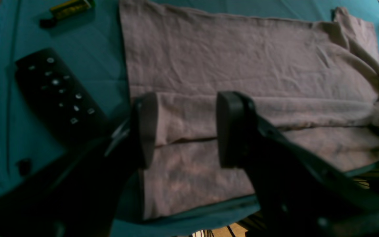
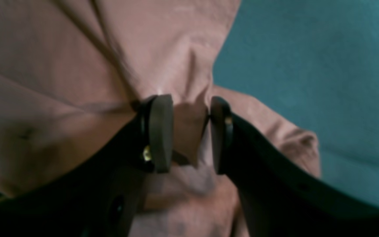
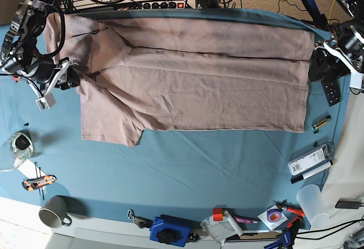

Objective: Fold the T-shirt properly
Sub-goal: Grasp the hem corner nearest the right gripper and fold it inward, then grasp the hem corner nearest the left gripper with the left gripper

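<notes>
Black fingers of the right tool [image 2: 188,131] fill the near part of the right wrist view, standing part-way apart with a bunched ridge of the T-shirt [image 2: 77,65] rising between them; the cloth touches at least the right-hand finger, but whether the pads truly pinch it cannot be told from the blurred picture. Around this tool the shirt's mauve cloth gathers in folds, with the teal table cloth [image 2: 308,65] showing beyond its edge. From the base view, the right tool [image 3: 63,74] sits at the sleeve end of the shirt, on that view's left side

Over at the other end, the left tool [image 1: 186,128] hangs with its two pads wide apart and nothing between them, above the hem part of the T-shirt [image 1: 242,72]. A fold line runs along the shirt under the tool. Just beside the shirt's edge a black remote control [image 1: 58,95] lies on the teal cloth, and further off a small yellow-green object [image 1: 69,8], too blurred to name

Seen from the base, the T-shirt [image 3: 193,78] lies spread across the far half of the table [image 3: 187,164], its long axis running side to side, one long edge folded inward. Near the table's front edge stand a grey mug [image 3: 52,211], a blue device [image 3: 170,230] and a white cup [image 3: 313,198]
</notes>
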Motion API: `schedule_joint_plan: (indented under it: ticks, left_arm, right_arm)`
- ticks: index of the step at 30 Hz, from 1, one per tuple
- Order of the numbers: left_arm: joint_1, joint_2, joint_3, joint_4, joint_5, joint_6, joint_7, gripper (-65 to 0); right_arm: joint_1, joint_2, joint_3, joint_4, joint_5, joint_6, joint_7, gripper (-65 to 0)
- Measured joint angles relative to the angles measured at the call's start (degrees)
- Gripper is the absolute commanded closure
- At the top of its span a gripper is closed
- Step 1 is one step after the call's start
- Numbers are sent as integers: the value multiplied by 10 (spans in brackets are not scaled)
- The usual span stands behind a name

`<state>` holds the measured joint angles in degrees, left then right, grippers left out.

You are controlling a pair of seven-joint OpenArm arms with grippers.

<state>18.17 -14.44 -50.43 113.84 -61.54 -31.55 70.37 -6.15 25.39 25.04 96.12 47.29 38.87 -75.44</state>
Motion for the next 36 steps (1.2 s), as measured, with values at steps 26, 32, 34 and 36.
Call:
schedule_joint_plan:
  ticks: [26, 32, 34, 36]
  left_arm:
    - [0, 0, 0, 0, 0, 0, -5, -296]
    - [-3, 0, 2, 0, 20, -58, -89, -296]
    - [-18, 0, 24, -1, 88, -41, -106, -296]
    - [-38, -2, 72, -12, 150, -11, -133, -296]
  right_arm:
    - [357, -2, -108, -553, -158, 4, 231, -198]
    - [355, -15, -111, -556, -142, 7, 207, -197]
    - [355, -28, -111, -555, -132, 11, 193, -197]
    - [355, -44, -111, -555, -122, 13, 186, -197]
